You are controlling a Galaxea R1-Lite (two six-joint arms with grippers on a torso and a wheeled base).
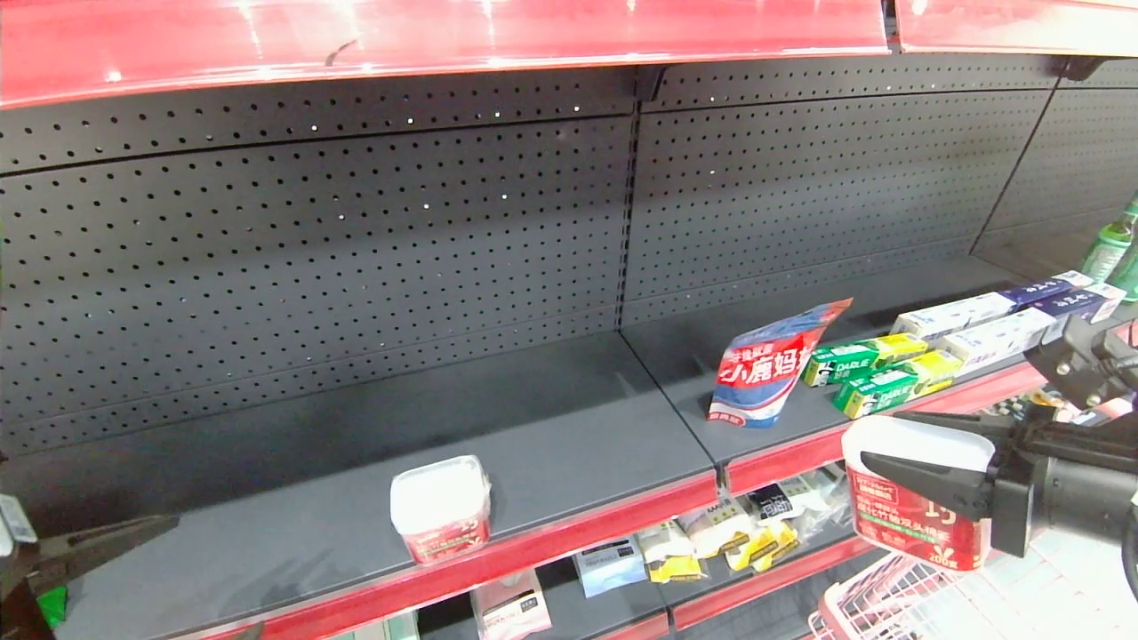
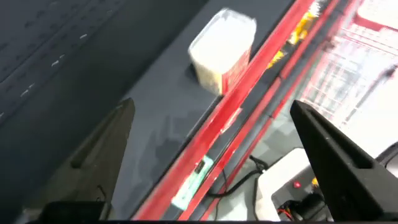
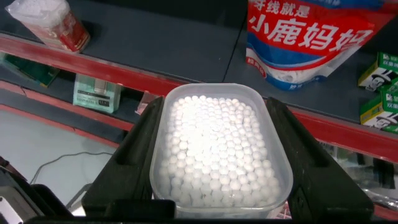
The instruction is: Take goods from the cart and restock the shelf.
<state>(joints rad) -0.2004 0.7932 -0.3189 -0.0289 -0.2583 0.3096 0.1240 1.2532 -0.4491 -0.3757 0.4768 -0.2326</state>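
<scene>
A clear tub of cotton swabs with a white lid and red label is held in my right gripper, which is shut on its sides. In the head view the right gripper hangs in front of the shelf's red edge, at the lower right, above the cart. A matching tub stands near the front of the dark shelf. My left gripper is open and empty, low at the left, with that tub some way ahead of it.
A red, white and blue pouch leans on the shelf's right section, beside green toothpaste boxes and white and blue boxes. Green bottles stand far right. Packets fill the shelf below. A pegboard backs the shelf.
</scene>
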